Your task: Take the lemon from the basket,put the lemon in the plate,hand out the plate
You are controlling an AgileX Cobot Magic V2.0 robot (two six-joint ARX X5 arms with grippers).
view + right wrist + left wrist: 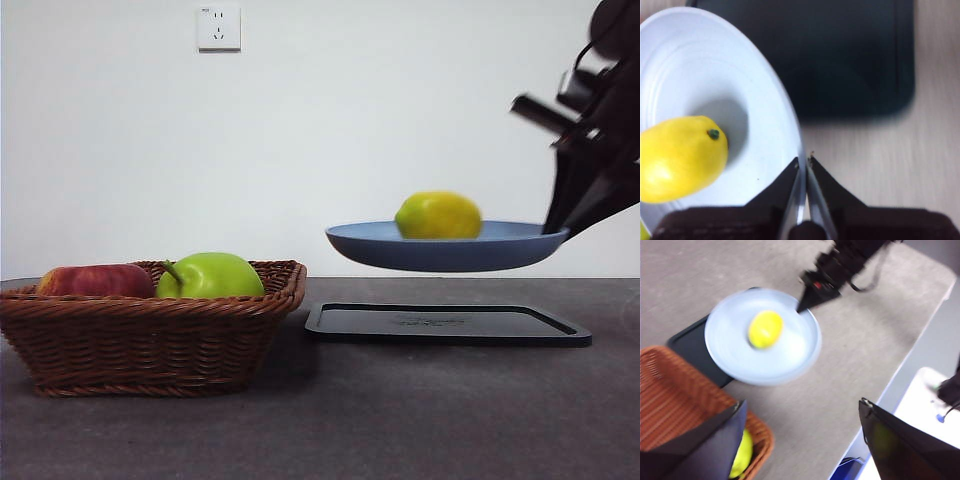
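Your right pincer [804, 162] is clamped on the rim of the plate [440, 250], holding it in the air at the right of the front frame, above the black tray [447, 324]. The lemon [438, 215] lies in the plate. Your left pincer [805, 440] hangs released over the basket [150, 335] at lower left on the bench [400, 420].

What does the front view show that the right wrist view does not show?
Only the front view shows the basket with a green apple and a red apple, the wall socket, and the plate hanging clear above the black tray. Both views show the right gripper shut on the plate's rim. Both show the lemon lying in the plate.
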